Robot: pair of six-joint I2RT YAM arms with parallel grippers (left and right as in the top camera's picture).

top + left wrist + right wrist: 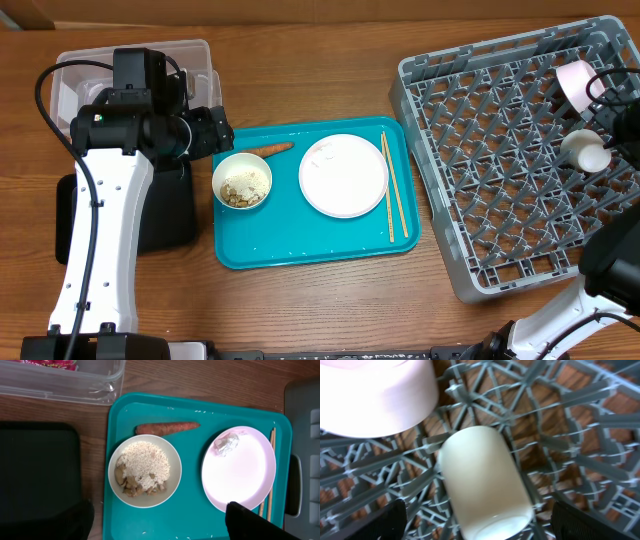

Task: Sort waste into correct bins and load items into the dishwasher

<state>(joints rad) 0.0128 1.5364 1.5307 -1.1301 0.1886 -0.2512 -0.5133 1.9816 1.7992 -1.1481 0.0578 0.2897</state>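
Observation:
A white bowl (242, 181) of beige food scraps (142, 467) sits on the teal tray (300, 240), with an orange carrot piece (270, 150) behind it. The pale pink plate (343, 176) carries crumpled white-silver paper (226, 443); the chopsticks (393, 186) lie along its right. A red wrapper (50, 364) lies in the clear tub (190, 55). My left gripper (160, 525) is open and empty above the tray's far-left corner. My right gripper (482, 522) is open around a white cup (482, 487) lying on the grey dish rack (500, 190). A pink cup (575, 82) lies beside it.
The shallow black tray (170, 215) lies left of the teal tray, partly under my left arm. A few rice grains are scattered on the teal tray's front (200, 535). The rack fills the table's right side.

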